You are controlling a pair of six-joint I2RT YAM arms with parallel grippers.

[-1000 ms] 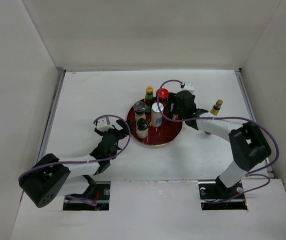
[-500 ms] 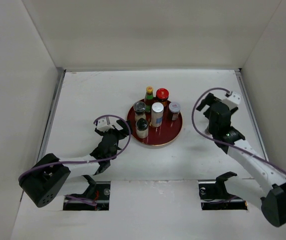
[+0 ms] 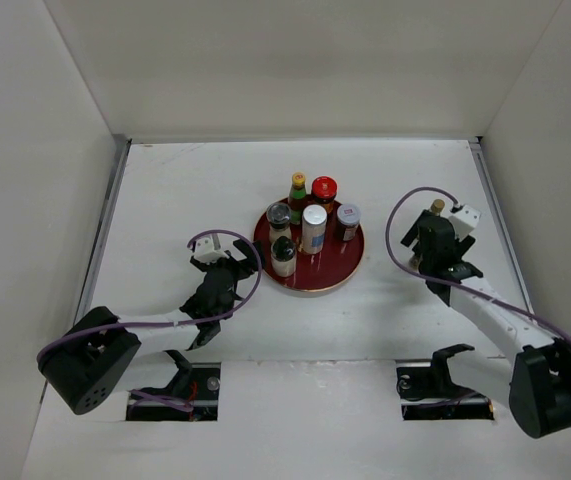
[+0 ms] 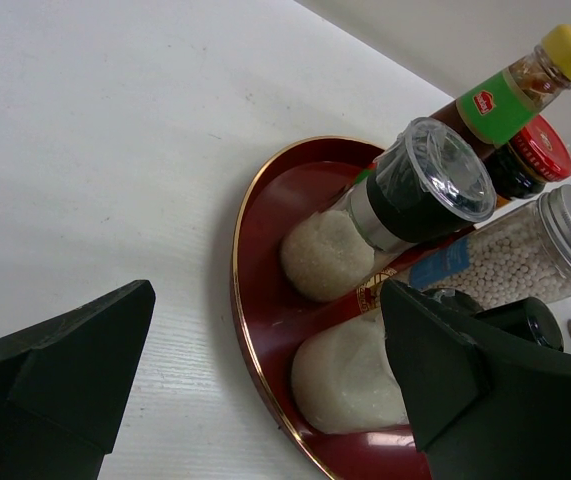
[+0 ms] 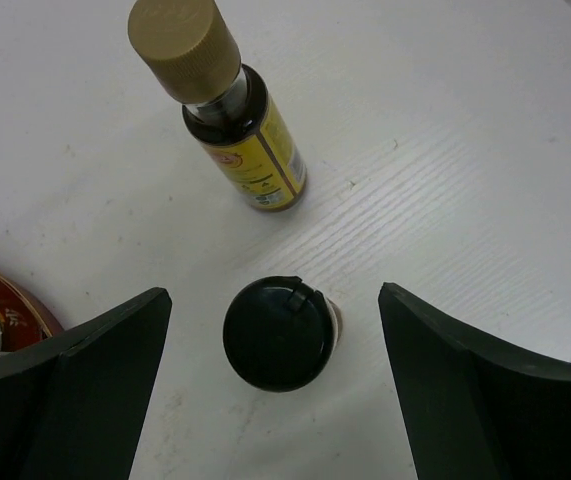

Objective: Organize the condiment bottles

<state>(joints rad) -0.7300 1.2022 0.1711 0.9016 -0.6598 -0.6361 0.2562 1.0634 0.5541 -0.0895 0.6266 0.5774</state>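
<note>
A round red tray (image 3: 337, 275) sits near the middle of the white table (image 3: 185, 190), and six of the bottles stand upright on it. At its far edge are a yellow-capped bottle (image 3: 298, 188) with a green label and, just right of it, a red-lidded jar (image 3: 324, 189). In the middle row a grinder (image 3: 278, 216) with a clear cap stands on the left. A tall silver-lidded jar (image 3: 314, 229) of pale beads is in the centre, and a short silver-topped jar (image 3: 348, 222) is on the right. Nearest is a black-capped jar (image 3: 283, 257) of white grains, close beside the grinder.

The left gripper (image 4: 265, 300) hovers at the tray's near-left side. Its fingers (image 4: 75, 370) are spread wide, with the tray's rim and the base of the black-capped jar showing between them, and they touch no bottle.

Two more bottles are out on the bare table, well to the right of the tray. A tan-capped bottle (image 5: 227, 100) with a yellow label stands farther back. A small black-lidded jar (image 5: 275, 335) stands just nearer than it, apart from it. The right gripper (image 5: 274, 300) hangs over this pair with its jaws wide. The small black-lidded jar lies in the gap between them, clear of both fingers. From overhead only the tan cap and part of the small jar show past the arm, so how high the fingers are above the table is hard to judge.
</note>
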